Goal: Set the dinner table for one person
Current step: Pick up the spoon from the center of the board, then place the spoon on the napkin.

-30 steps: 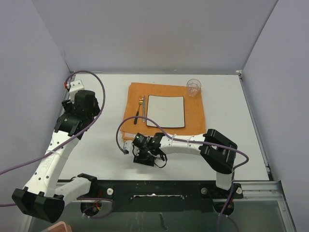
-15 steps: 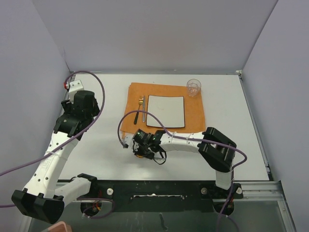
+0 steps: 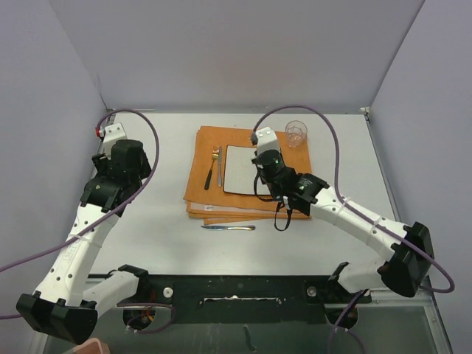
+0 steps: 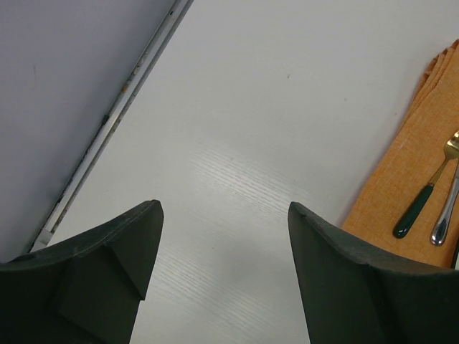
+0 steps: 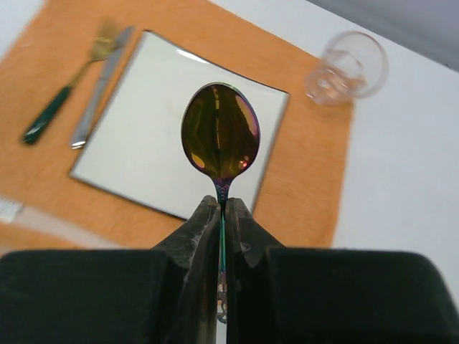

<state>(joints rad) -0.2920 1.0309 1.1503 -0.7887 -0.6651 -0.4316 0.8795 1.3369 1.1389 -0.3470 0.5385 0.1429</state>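
We're pinching the iridescent spoon [image 5: 220, 132] in the right gripper [image 5: 220, 208], jaws narrow on its handle, above the square plate [image 5: 143, 143]. We're hovering the left gripper [image 4: 222, 215], jaws wide, over the dinner table [image 4: 237, 107] beside the orange cloth [image 4: 401, 179].

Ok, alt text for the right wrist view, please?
The right gripper is shut on the handle of an iridescent spoon, held over a square white plate on an orange cloth. A green-handled fork lies left of the plate; a clear glass stands by the cloth's far corner.
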